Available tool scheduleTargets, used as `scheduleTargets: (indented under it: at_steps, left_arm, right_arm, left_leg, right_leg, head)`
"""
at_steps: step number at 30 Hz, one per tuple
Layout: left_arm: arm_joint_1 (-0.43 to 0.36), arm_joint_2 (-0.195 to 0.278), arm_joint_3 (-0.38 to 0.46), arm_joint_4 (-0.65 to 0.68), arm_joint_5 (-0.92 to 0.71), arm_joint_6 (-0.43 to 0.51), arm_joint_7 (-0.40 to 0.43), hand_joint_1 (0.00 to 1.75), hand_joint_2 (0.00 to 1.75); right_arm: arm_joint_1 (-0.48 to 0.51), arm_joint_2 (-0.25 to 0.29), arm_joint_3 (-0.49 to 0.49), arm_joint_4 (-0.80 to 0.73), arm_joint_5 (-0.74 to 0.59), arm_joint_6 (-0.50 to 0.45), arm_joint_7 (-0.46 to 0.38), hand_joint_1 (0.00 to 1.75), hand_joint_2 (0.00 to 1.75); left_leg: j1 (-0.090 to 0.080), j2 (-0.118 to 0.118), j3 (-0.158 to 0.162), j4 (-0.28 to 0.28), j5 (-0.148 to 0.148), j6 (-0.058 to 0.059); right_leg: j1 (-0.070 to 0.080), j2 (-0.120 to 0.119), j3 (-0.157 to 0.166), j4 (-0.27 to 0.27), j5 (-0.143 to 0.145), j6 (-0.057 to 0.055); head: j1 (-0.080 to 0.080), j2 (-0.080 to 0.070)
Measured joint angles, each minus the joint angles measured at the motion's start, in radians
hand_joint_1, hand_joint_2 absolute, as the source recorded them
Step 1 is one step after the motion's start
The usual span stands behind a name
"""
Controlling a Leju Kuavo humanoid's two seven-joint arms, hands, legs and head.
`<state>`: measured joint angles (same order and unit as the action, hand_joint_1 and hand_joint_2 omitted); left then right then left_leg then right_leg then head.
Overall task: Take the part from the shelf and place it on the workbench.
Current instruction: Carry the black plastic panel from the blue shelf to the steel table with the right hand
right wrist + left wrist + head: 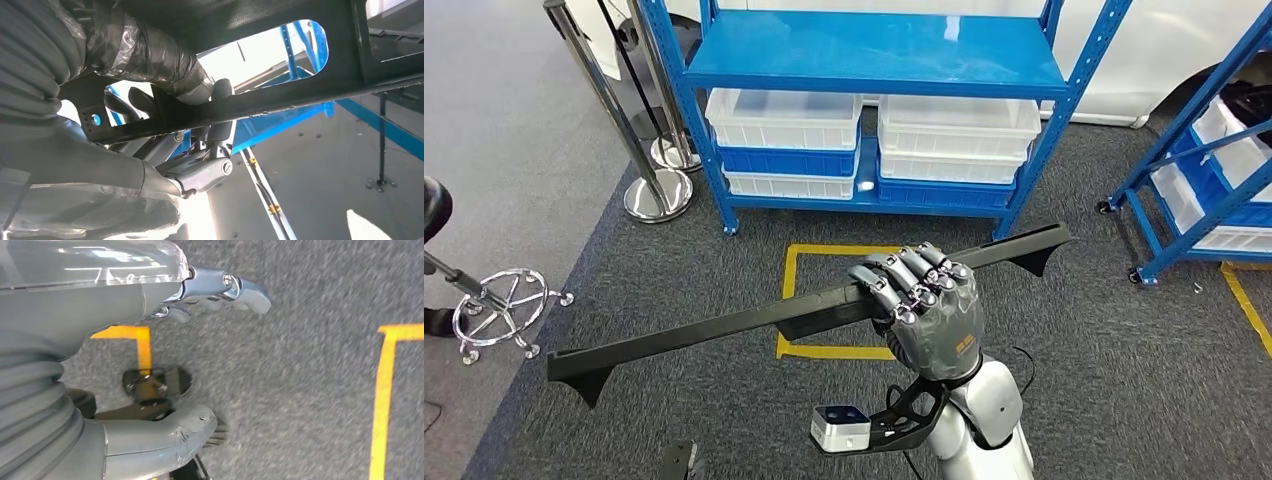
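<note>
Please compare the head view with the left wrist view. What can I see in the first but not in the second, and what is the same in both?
Head view alone: the right hand gripping the long black part near its middle, held level above the floor, with the blue shelf and its white bins behind, plus two metal posts.

Left wrist view alone: the left hand, holding nothing, fingers apart, hanging over the floor.

Both: grey carpet with yellow floor tape.
</note>
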<state>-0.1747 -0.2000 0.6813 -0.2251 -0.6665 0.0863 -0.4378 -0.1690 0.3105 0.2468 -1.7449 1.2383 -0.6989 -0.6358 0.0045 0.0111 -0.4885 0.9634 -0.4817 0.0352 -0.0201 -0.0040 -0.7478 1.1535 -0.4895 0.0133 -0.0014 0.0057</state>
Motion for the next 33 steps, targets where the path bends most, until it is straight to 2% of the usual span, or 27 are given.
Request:
scheduleTargets:
  at_steps: [1, 2, 4, 5, 6, 8, 9, 10, 12, 13, 14, 16, 17, 18, 19, 20, 21, 23, 24, 25, 26, 27, 28, 29, 31, 32, 33]
  left_arm:
    - [0.000, -0.001, 0.000, 0.000, 0.000, 0.000, 0.000, 0.00, 1.75]
    - [0.000, -0.001, 0.000, 0.000, 0.000, 0.000, 0.000, 0.00, 1.75]
    - [0.000, -0.002, 0.000, 0.000, 0.000, 0.000, 0.000, 0.00, 1.75]
    - [0.000, -0.002, 0.000, 0.000, -0.001, 0.000, 0.000, 0.00, 1.75]
    - [0.000, -0.003, 0.000, 0.000, -0.003, 0.000, 0.001, 0.00, 1.75]
    - [-0.002, -0.006, -0.003, 0.000, -0.007, 0.000, 0.004, 0.00, 1.75]
    - [-0.002, -0.007, -0.005, 0.000, -0.009, 0.000, 0.007, 0.00, 1.75]
    - [-0.002, -0.008, -0.006, 0.000, -0.012, 0.001, 0.009, 0.00, 1.75]
    - [-0.001, -0.007, -0.007, 0.000, -0.016, 0.002, 0.013, 0.00, 1.75]
    - [-0.001, -0.007, -0.008, 0.000, -0.017, 0.002, 0.015, 0.00, 1.75]
    - [-0.001, -0.007, -0.008, 0.000, -0.017, 0.002, 0.016, 0.00, 1.75]
    - [-0.006, -0.007, -0.008, 0.000, -0.017, 0.002, 0.015, 0.00, 1.75]
    - [-0.010, -0.007, -0.008, 0.000, -0.016, 0.002, 0.014, 0.00, 1.75]
    - [-0.014, -0.006, -0.008, 0.000, -0.016, 0.002, 0.013, 0.00, 1.75]
    - [-0.018, -0.006, -0.008, 0.000, -0.015, 0.002, 0.011, 0.00, 1.75]
    - [-0.021, -0.006, -0.008, 0.000, -0.014, 0.003, 0.010, 0.00, 1.75]
    - [-0.026, -0.005, -0.008, 0.000, -0.014, 0.004, 0.009, 0.00, 1.75]
    - [-0.035, -0.004, -0.008, 0.000, -0.011, 0.005, 0.006, 0.00, 1.75]
    - [-0.039, -0.004, -0.008, 0.000, -0.009, 0.006, 0.004, 0.00, 1.75]
    - [-0.041, -0.004, -0.008, 0.000, -0.006, 0.006, 0.002, 0.00, 1.75]
    - [-0.041, -0.004, -0.008, 0.000, -0.004, 0.007, 0.001, 0.00, 1.75]
    - [-0.040, -0.004, -0.007, 0.000, -0.002, 0.007, 0.001, 0.00, 1.75]
    - [-0.039, -0.004, -0.007, 0.000, -0.001, 0.007, 0.001, 0.00, 1.75]
    - [-0.037, -0.004, -0.007, 0.000, -0.001, 0.007, 0.001, 0.00, 1.75]
    - [-0.037, -0.004, -0.007, 0.000, 0.000, 0.008, 0.000, 0.00, 1.75]
    - [-0.037, -0.004, -0.007, 0.000, 0.000, 0.008, 0.000, 0.00, 1.75]
    - [-0.036, -0.004, -0.007, 0.000, 0.000, 0.008, 0.000, 0.00, 1.75]
  right_arm:
    - [0.001, 0.000, 0.000, 0.000, 0.000, 0.000, 0.000, 1.75, 1.75]
    - [0.001, 0.000, 0.000, 0.000, 0.000, 0.000, 0.000, 1.75, 1.75]
    - [0.002, 0.000, 0.000, 0.000, 0.000, 0.000, 0.000, 1.75, 1.75]
    - [0.002, 0.000, 0.000, 0.000, 0.000, 0.000, 0.000, 1.75, 1.75]
    - [0.002, 0.000, 0.000, 0.000, 0.000, 0.000, 0.000, 1.75, 1.75]
    - [0.001, 0.000, 0.000, 0.000, 0.001, 0.000, -0.001, 1.75, 1.75]
    - [0.001, 0.000, 0.001, 0.000, 0.002, 0.000, -0.001, 1.75, 1.75]
    - [0.001, 0.000, 0.001, 0.000, 0.003, 0.000, -0.001, 1.75, 1.75]
    - [0.000, 0.001, 0.001, 0.000, 0.005, 0.000, 0.001, 1.75, 1.75]
    - [0.000, 0.001, 0.001, 0.000, 0.006, 0.000, 0.002, 1.75, 1.75]
    - [0.000, 0.001, 0.001, 0.000, 0.007, 0.000, 0.005, 1.75, 1.75]
    - [0.000, 0.001, 0.001, 0.000, 0.009, 0.000, 0.011, 1.75, 1.75]
    - [-0.001, 0.002, 0.001, 0.000, 0.010, 0.000, 0.014, 1.75, 1.75]
    - [-0.001, 0.001, 0.001, 0.000, 0.012, 0.000, 0.017, 1.75, 1.75]
    - [-0.001, 0.001, 0.001, 0.000, 0.013, 0.000, 0.019, 1.75, 1.75]
    - [-0.002, 0.001, 0.001, 0.000, 0.015, 0.000, 0.021, 1.75, 1.75]
    - [-0.003, 0.002, 0.001, 0.000, 0.017, 0.000, 0.021, 1.75, 1.75]
    - [-0.008, 0.003, 0.003, 0.000, 0.020, 0.000, 0.024, 1.75, 1.75]
    - [-0.012, 0.004, 0.005, 0.000, 0.021, 0.000, 0.026, 1.75, 1.75]
    - [-0.016, 0.004, 0.009, 0.001, 0.022, 0.000, 0.029, 1.75, 1.75]
    - [-0.019, 0.004, 0.013, 0.002, 0.023, 0.000, 0.030, 1.75, 1.75]
    - [-0.021, 0.003, 0.016, 0.003, 0.024, 0.000, 0.031, 1.75, 1.75]
    - [-0.022, 0.003, 0.018, 0.004, 0.024, 0.000, 0.031, 1.75, 1.75]
    - [-0.023, 0.003, 0.018, 0.005, 0.024, 0.000, 0.032, 1.75, 1.75]
    - [-0.023, 0.003, 0.018, 0.007, 0.024, 0.000, 0.033, 1.75, 1.75]
    - [-0.023, 0.003, 0.018, 0.008, 0.024, 0.000, 0.033, 1.75, 1.75]
    - [-0.024, 0.003, 0.018, 0.010, 0.025, 0.000, 0.033, 1.75, 1.75]
  left_leg:
    - [-0.002, 0.001, -0.021, 0.006, 0.014, 0.002]
    - [-0.004, 0.002, -0.045, 0.013, 0.027, 0.003]
    - [-0.006, 0.003, -0.095, 0.031, 0.050, 0.001]
    - [-0.007, 0.003, -0.119, 0.041, 0.061, -0.001]
    - [-0.007, 0.003, -0.139, 0.051, 0.070, -0.004]
    - [-0.009, 0.002, -0.162, 0.064, 0.087, -0.013]
    - [-0.009, 0.002, -0.168, 0.064, 0.098, -0.019]
    - [-0.008, 0.001, -0.171, 0.062, 0.109, -0.025]
    - [-0.005, -0.001, -0.181, 0.063, 0.108, -0.038]
    - [-0.003, -0.002, -0.191, 0.082, 0.078, -0.044]
    - [0.000, -0.003, -0.204, 0.119, 0.028, -0.050]
    - [0.005, -0.004, -0.229, 0.238, -0.076, -0.061]
    - [0.008, -0.004, -0.234, 0.296, -0.098, -0.065]
    - [0.011, -0.004, -0.227, 0.333, -0.092, -0.069]
    - [0.014, -0.004, -0.206, 0.341, -0.064, -0.073]
    - [0.017, -0.004, -0.169, 0.319, -0.031, -0.074]
    - [0.019, -0.005, -0.117, 0.266, -0.014, -0.075]
    - [0.017, -0.007, 0.005, 0.108, -0.040, -0.067]
    - [0.015, -0.008, 0.043, 0.049, -0.062, -0.060]
    - [0.011, -0.009, 0.059, 0.014, -0.072, -0.052]
    - [0.010, -0.009, 0.053, 0.007, -0.067, -0.042]
    - [0.010, -0.006, 0.043, 0.008, -0.053, -0.033]
    - [0.011, -0.004, 0.032, 0.007, -0.039, -0.023]
    - [0.011, -0.002, 0.017, 0.006, -0.023, -0.015]
    - [0.007, 0.000, -0.018, 0.009, 0.006, -0.003]
    - [0.005, 0.000, -0.037, 0.012, 0.020, 0.000]
    - [0.002, 0.000, -0.058, 0.016, 0.032, 0.001]
  right_leg:
    - [0.000, 0.000, -0.007, 0.066, -0.041, 0.001]
    - [0.000, 0.000, -0.008, 0.125, -0.054, 0.002]
    - [0.000, 0.000, 0.025, 0.166, -0.010, 0.000]
    - [0.001, 0.000, 0.064, 0.140, 0.015, -0.003]
    - [0.003, 0.000, 0.118, 0.082, 0.014, -0.008]
    - [0.009, 0.000, 0.219, -0.057, -0.034, -0.016]
    - [0.013, 0.000, 0.244, -0.102, -0.056, -0.019]
    - [0.015, 0.000, 0.249, -0.124, -0.059, -0.022]
    - [0.012, -0.003, 0.232, -0.129, -0.036, -0.032]
    - [0.009, -0.005, 0.219, -0.132, -0.021, -0.039]
    - [0.006, -0.007, 0.205, -0.133, -0.006, -0.044]
    - [0.006, -0.009, 0.169, -0.132, 0.023, -0.050]
    - [0.006, -0.010, 0.150, -0.131, 0.038, -0.049]
    - [0.006, -0.010, 0.129, -0.129, 0.053, -0.047]
    - [0.005, -0.011, 0.109, -0.127, 0.068, -0.045]
    - [0.004, -0.011, 0.088, -0.125, 0.083, -0.041]
    - [0.002, -0.011, 0.071, -0.122, 0.096, -0.036]
    - [0.002, -0.011, 0.048, -0.117, 0.121, -0.024]
    - [0.002, -0.012, 0.043, -0.119, 0.135, -0.018]
    - [0.001, -0.014, 0.041, -0.124, 0.149, -0.011]
    - [0.001, -0.014, 0.039, -0.131, 0.162, -0.005]
    - [-0.001, -0.012, 0.036, -0.134, 0.162, 0.001]
    - [-0.002, -0.010, 0.028, -0.125, 0.141, 0.005]
    - [-0.003, -0.008, 0.017, -0.095, 0.095, 0.007]
    - [-0.002, -0.005, -0.006, 0.018, -0.021, 0.007]
    - [-0.001, -0.005, -0.013, 0.084, -0.054, 0.006]
    - [-0.001, -0.004, -0.012, 0.134, -0.057, 0.005]
  head:
    - [0.000, 0.000]
    - [0.000, 0.000]
    - [0.000, 0.000]
    - [0.000, 0.000]
    - [0.000, 0.000]
    - [0.000, 0.000]
    - [0.000, 0.000]
    - [0.000, 0.000]
    - [0.000, 0.000]
    - [-0.001, 0.000]
    - [-0.001, 0.000]
    - [-0.001, 0.000]
    - [-0.001, 0.000]
    - [-0.001, 0.000]
    - [-0.001, 0.000]
    - [-0.001, 0.000]
    - [-0.001, 0.000]
    - [-0.001, 0.000]
    - [-0.001, 0.000]
    - [-0.001, 0.000]
    - [-0.001, 0.000]
    - [-0.001, 0.000]
    - [0.000, 0.000]
    - [0.000, 0.000]
    - [0.000, 0.000]
    - [0.000, 0.000]
    - [0.000, 0.000]
